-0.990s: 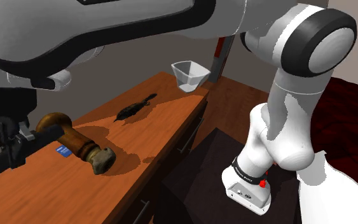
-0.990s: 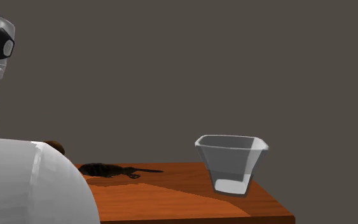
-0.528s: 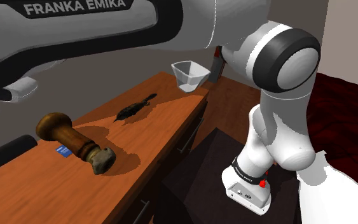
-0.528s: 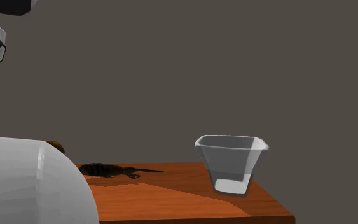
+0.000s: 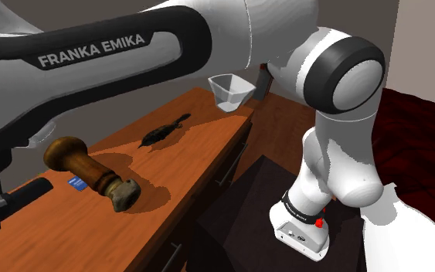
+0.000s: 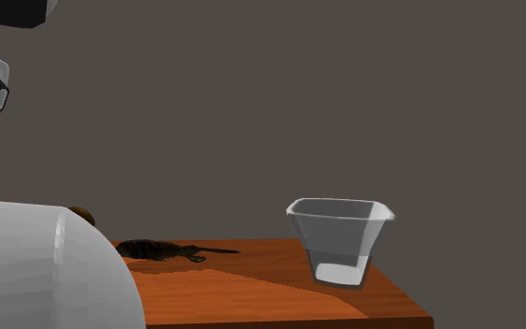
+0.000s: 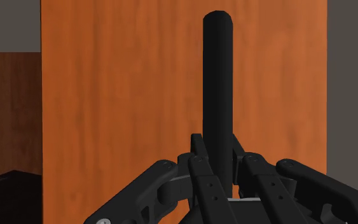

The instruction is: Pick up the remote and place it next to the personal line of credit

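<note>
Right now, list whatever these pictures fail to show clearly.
- Blue card, shoulder view: print too small to read.
- Brown handled object, second exterior view: the white arm link hides nearly all of it.
- Remote, wrist view: its near end is buried between the fingers.
- Red thing, shoulder view: the arm's elbow covers most of it.

The gripper [image 7: 217, 164] clamps the near end of the remote [image 7: 217, 83], a finger pressed to each side. The slim black bar juts straight out over the wooden desk [image 7: 107, 95], parallel to its two visible edges and roughly midway between them.
</note>
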Robot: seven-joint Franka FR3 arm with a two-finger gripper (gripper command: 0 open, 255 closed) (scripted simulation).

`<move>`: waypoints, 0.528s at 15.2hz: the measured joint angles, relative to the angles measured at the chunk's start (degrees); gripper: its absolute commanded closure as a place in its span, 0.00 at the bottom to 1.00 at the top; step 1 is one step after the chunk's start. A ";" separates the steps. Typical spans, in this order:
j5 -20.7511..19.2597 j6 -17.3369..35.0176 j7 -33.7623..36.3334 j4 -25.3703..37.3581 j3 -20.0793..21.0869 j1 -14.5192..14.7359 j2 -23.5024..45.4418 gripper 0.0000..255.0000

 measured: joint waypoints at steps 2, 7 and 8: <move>0.03 1.30 -0.18 -0.68 0.02 0.11 0.64 1.00; 0.32 4.67 -0.90 -3.28 0.11 0.15 1.47 1.00; 0.36 5.21 -0.97 -3.68 0.13 0.19 1.60 1.00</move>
